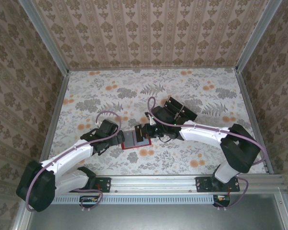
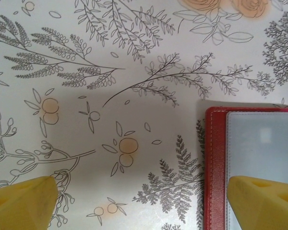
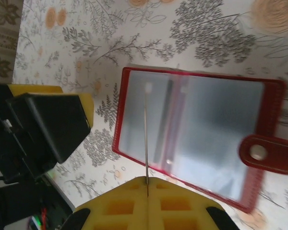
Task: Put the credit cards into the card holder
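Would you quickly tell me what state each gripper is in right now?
Left gripper: open, holding nothing.
Right gripper: shut on a credit card, held edge-on over the card holder.

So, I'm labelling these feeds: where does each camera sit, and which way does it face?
Top external: above and behind the bases, looking down at the table; both arms show.
Left wrist: on the left arm, facing down at the card holder's edge; its yellow fingers show.
Right wrist: on the right arm, facing down at the open card holder; its tool pinches a credit card edge-on.
Shared: all three show the card holder.
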`<state>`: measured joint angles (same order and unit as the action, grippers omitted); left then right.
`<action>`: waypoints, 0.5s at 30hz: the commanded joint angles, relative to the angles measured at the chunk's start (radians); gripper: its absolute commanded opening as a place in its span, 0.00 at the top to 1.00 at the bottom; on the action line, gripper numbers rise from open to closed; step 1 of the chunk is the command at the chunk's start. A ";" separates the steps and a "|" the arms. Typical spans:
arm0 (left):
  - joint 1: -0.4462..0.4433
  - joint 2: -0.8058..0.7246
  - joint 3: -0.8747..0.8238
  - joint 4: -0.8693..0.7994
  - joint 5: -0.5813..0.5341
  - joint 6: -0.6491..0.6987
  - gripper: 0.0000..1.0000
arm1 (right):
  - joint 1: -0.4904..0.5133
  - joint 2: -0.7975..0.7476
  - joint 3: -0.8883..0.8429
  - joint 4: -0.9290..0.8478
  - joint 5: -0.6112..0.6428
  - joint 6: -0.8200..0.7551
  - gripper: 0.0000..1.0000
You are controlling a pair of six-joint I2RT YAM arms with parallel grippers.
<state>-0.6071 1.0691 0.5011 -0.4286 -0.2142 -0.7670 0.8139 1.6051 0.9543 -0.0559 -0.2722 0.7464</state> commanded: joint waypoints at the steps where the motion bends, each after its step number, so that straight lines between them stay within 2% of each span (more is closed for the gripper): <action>1: 0.003 -0.019 0.013 -0.048 -0.030 -0.028 0.00 | 0.008 0.049 -0.017 0.185 -0.053 0.101 1.00; 8: 0.000 -0.035 0.015 -0.068 -0.025 -0.017 0.00 | -0.006 0.106 -0.056 0.235 -0.056 0.091 1.00; 15: -0.003 -0.033 0.030 -0.075 -0.021 0.006 0.00 | -0.066 0.133 -0.120 0.276 -0.084 0.077 1.00</action>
<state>-0.6075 1.0451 0.5011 -0.4797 -0.2245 -0.7734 0.7704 1.7134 0.8577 0.1741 -0.3260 0.8192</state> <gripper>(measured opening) 0.997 0.065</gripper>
